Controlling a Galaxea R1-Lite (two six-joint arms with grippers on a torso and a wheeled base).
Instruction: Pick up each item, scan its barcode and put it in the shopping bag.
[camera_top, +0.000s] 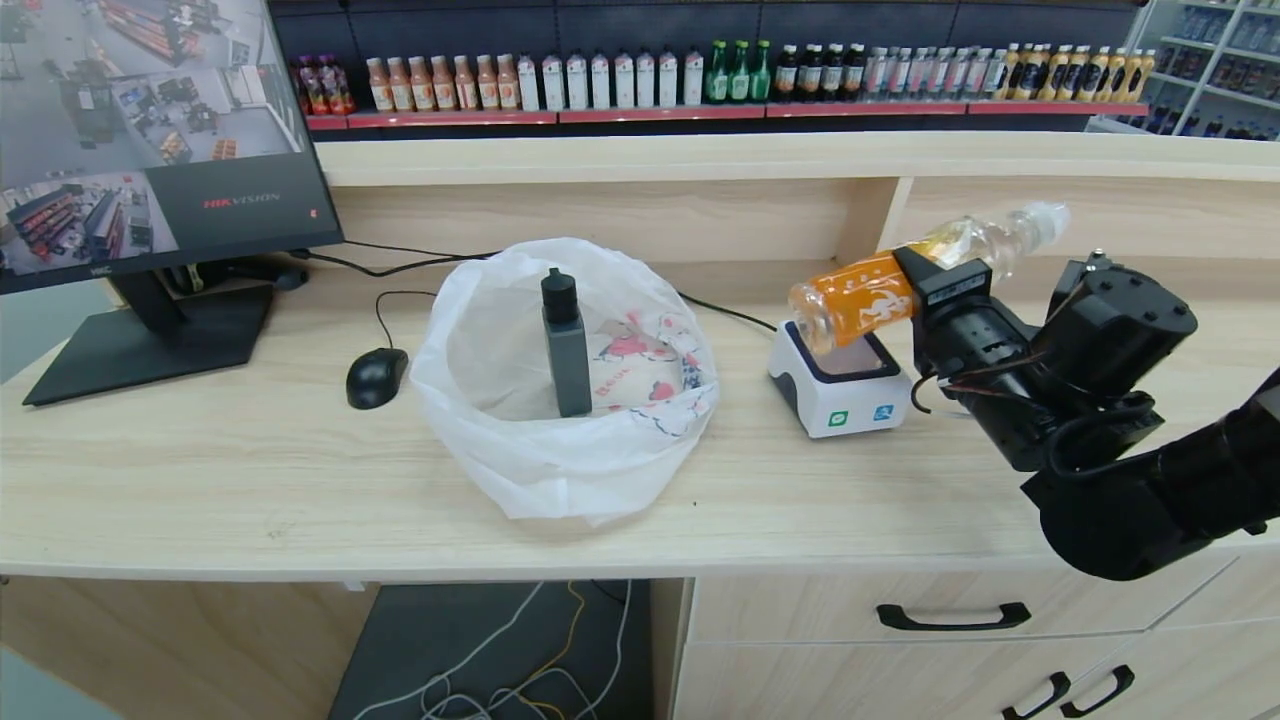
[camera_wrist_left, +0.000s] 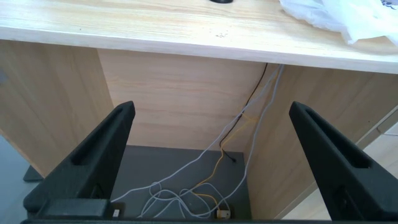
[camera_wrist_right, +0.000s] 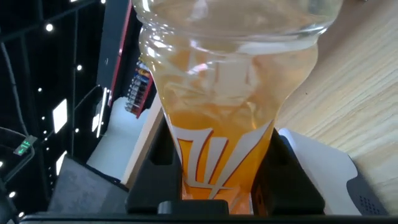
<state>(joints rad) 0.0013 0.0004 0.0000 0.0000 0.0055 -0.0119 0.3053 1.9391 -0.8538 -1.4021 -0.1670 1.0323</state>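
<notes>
Bottle of orange drink (camera_top: 858, 300), tilted, clamped between fingers of raised right gripper (camera_top: 917, 284), scanner (camera_top: 843, 398) just beneath; left gripper (camera_wrist_left: 211, 158) fingers apart, cables (camera_wrist_left: 214, 163) beyond.

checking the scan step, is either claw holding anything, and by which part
Right claw grips the orange drink bottle around its middle; left claw holds nothing.

You're looking at a shop checkout: light wood counter (camera_top: 250, 480) with a barcode scanner (camera_top: 838, 385) and a plastic shopping bag (camera_top: 560, 450) on it, rows of drink bottles (camera_top: 640, 78) on red-edged shelves (camera_top: 660, 116) behind, and a monitor (camera_top: 150, 130) showing security-camera views of store aisles.
</notes>
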